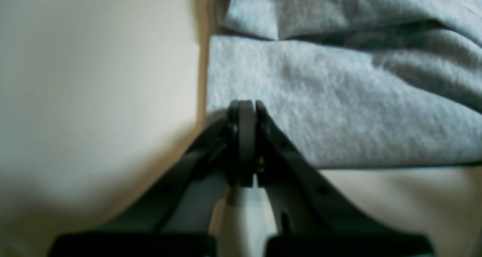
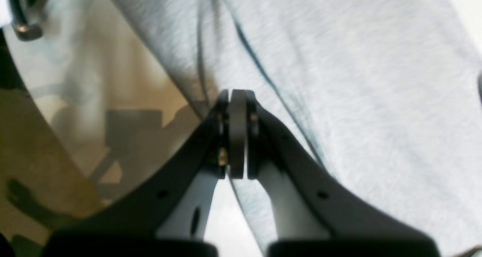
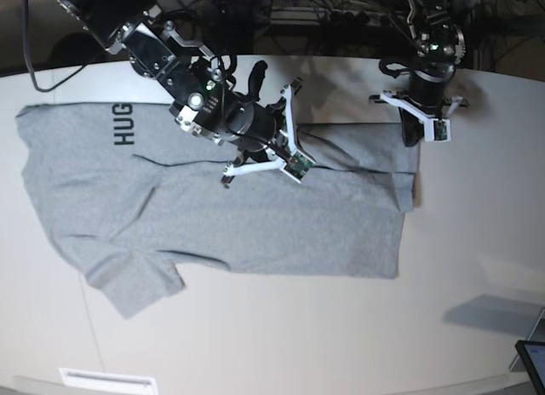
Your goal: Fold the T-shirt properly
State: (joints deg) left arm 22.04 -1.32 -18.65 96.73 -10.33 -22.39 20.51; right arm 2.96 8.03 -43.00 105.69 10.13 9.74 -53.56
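Note:
The heather-grey T-shirt [image 3: 221, 216] lies spread on the white table [image 3: 341, 344], with black letters "HUG" [image 3: 124, 125] at its far left. Its far edge is raised into a ridge between the two grippers. My right gripper [image 3: 298, 133] is shut on that edge near the middle of the table; in the right wrist view the T-shirt [image 2: 357, 98] drapes away from the closed gripper [image 2: 237, 95]. At the shirt's far right corner my left gripper [image 3: 412, 140] is shut too. The left wrist view has the gripper [image 1: 246, 106] pinching a corner of the T-shirt [image 1: 339, 110].
A dark screen corner [image 3: 533, 361] sits at the table's front right. A white label [image 3: 106, 380] lies at the front left edge. Cables and equipment [image 3: 341, 20] crowd the space behind the table's back edge.

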